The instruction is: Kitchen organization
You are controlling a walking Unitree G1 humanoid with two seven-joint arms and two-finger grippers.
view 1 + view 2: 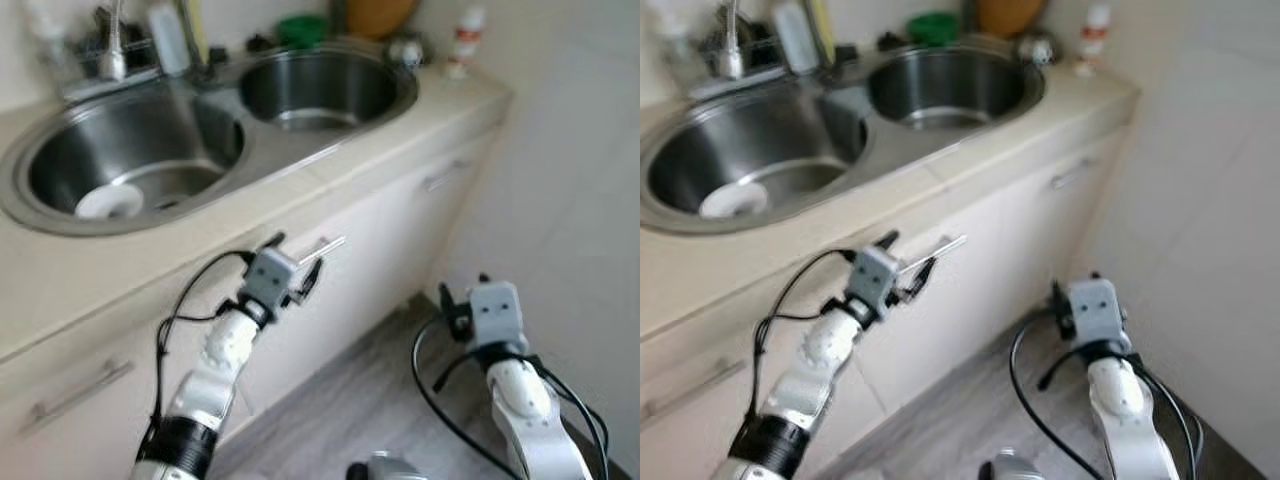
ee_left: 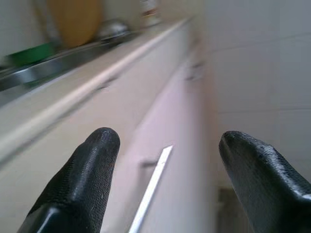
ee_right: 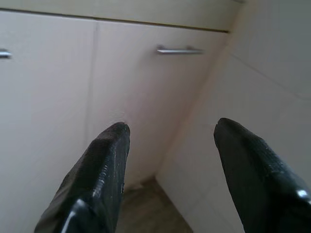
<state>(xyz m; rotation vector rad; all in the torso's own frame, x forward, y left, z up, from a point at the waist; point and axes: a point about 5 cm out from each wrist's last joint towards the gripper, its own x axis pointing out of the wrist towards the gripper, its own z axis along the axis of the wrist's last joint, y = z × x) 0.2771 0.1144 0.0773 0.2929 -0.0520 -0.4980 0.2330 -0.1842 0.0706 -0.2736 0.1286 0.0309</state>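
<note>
Straight ahead of the left gripper [image 2: 165, 155], just beyond its spread, empty fingertips: a slim brushed-metal bar handle [image 2: 151, 187] on the cream cabinet door [image 1: 330, 300] under the counter, not yet touched. Long axis running level along the door face, one end aimed back toward the wrist, the other on toward the far wall of pale tiles [image 1: 570, 190]; standing proud of the door on short posts. Likely trouble: closing skew to so thin a bar, so that a pad slips off or jams against the door; or pulling along the bar rather than away from the door, getting nowhere. Above the gripper, a stainless double sink [image 1: 215, 125] with a white round dish [image 1: 110, 202] in the nearer bowl. Off to the side and lower, the right gripper [image 3: 170, 160], likewise agape and holding nothing, facing another door and its short handle [image 3: 180, 50].
</note>
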